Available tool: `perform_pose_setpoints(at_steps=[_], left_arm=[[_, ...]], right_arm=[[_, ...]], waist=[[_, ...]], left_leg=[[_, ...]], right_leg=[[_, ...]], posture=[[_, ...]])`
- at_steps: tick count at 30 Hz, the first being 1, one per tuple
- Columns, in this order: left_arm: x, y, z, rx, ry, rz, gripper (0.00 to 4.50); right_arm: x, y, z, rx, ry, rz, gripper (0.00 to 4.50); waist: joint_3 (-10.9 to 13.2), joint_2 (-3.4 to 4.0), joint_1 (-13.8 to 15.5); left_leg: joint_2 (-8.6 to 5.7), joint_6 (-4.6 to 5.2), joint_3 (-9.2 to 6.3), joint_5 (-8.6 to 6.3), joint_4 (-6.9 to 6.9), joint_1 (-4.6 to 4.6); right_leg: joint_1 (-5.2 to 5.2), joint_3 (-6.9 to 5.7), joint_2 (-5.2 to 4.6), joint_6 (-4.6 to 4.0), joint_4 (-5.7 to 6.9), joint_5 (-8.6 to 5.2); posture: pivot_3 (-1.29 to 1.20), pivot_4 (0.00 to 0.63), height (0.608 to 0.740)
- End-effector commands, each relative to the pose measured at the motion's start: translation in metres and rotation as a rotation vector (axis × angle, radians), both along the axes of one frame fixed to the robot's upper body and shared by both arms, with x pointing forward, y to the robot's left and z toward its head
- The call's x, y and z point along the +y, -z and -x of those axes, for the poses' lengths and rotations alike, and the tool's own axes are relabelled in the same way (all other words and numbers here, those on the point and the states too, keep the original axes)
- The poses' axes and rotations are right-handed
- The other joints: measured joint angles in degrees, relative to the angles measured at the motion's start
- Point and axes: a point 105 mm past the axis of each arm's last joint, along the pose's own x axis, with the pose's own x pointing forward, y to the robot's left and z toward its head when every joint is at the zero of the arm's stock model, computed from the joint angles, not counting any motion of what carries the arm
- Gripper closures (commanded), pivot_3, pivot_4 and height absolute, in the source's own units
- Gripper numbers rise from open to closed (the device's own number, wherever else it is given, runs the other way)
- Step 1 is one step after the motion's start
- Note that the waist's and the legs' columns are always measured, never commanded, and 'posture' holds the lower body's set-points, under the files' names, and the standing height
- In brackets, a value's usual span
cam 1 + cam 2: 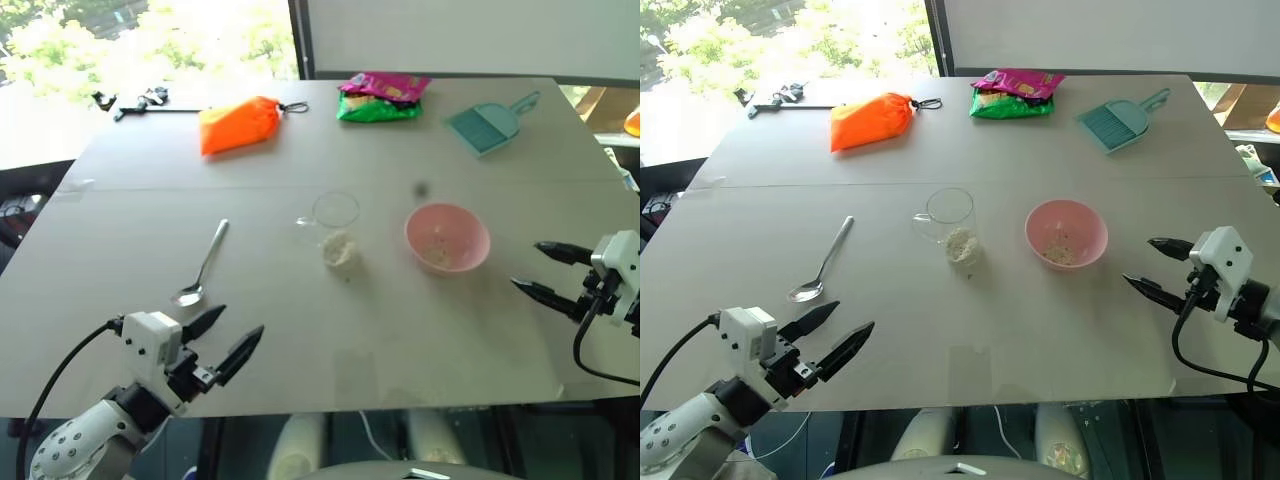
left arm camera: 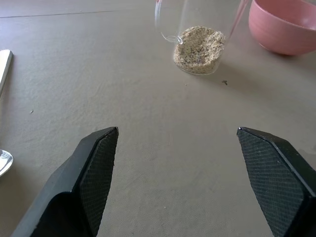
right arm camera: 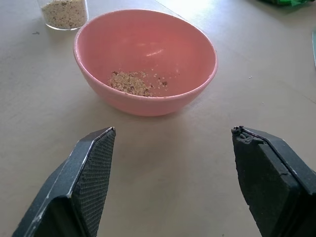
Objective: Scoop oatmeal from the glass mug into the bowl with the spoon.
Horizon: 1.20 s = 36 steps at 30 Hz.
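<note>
Daylight pours in from the window (image 1: pixel 150 40) beyond the far edge of the table (image 1: pixel 300 330), where the view outside is washed out to glare. The tabletop is evenly and brightly lit, with soft, faint shadows. A dark smudge (image 1: pixel 420 189) hangs near the bowl (image 1: pixel 447 237). Close wrist views stay fairly sharp.
</note>
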Motion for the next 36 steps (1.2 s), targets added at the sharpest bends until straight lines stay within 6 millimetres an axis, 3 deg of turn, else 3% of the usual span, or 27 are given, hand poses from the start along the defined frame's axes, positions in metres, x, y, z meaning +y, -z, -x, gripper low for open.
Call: perform_pose_setpoints(at_steps=[1,10,13,17,20,25,36], left_arm=[[0.003,-0.009,-0.003,-0.037,-0.003,-0.001,0.54],[0.008,-0.038,-0.029,-0.126,-0.087,0.110,0.54],[0.018,-0.054,-0.046,-0.172,-0.184,0.105,0.54],[0.046,-0.047,-0.068,-0.030,-0.363,-0.087,0.54],[0.064,-0.046,-0.082,0.063,-0.439,-0.136,0.54],[0.086,-0.044,-0.099,0.189,-0.507,-0.188,0.54],[0.080,-0.037,-0.120,0.256,-0.435,-0.255,0.54]], right_arm=[[0.001,-0.008,0.000,-0.044,-0.007,0.005,0.72],[0.018,-0.026,-0.001,-0.134,-0.029,-0.058,0.72],[0.035,-0.044,0.005,-0.214,-0.172,-0.111,0.72],[0.061,-0.063,0.018,-0.182,-0.375,-0.170,0.72],[0.076,-0.072,0.033,-0.165,-0.514,-0.166,0.72],[0.090,-0.084,0.042,-0.181,-0.593,-0.174,0.72],[0.099,-0.104,0.053,-0.248,-0.638,-0.338,0.72]], waist=[[0.00,0.00,0.01],[0.00,0.01,0.03],[0.01,0.02,0.05],[0.02,0.01,0.02],[0.06,0.00,-0.04],[0.17,-0.16,-0.10],[0.22,-0.17,-0.15]], left_leg=[[0.00,0.00,0.00,0.00,0.00,0.00],[0.01,0.00,-0.04,0.00,0.00,-0.01],[0.01,0.00,-0.05,0.00,0.00,0.01],[0.01,0.00,-0.09,0.00,0.02,0.03],[0.00,0.01,-0.14,0.00,0.01,0.02],[-0.02,0.00,-0.18,0.00,0.01,0.00],[-0.02,-0.02,-0.15,0.01,-0.02,-0.10]], right_leg=[[0.00,0.00,0.00,0.00,0.00,0.00],[0.00,-0.02,0.00,0.01,0.00,0.00],[0.01,-0.04,0.01,0.01,0.01,0.00],[0.01,-0.05,0.02,0.01,0.10,0.01],[-0.01,-0.08,0.04,0.01,0.10,0.00],[-0.03,-0.12,0.03,0.02,0.09,0.00],[-0.16,-0.09,0.01,0.01,0.08,0.00]], posture=[[0.00,0.150,0.740],[0.00,0.150,0.740],[0.00,0.150,0.740],[0.00,0.150,0.740],[0.00,0.150,0.740],[0.00,0.150,0.740],[0.00,0.150,0.740]])
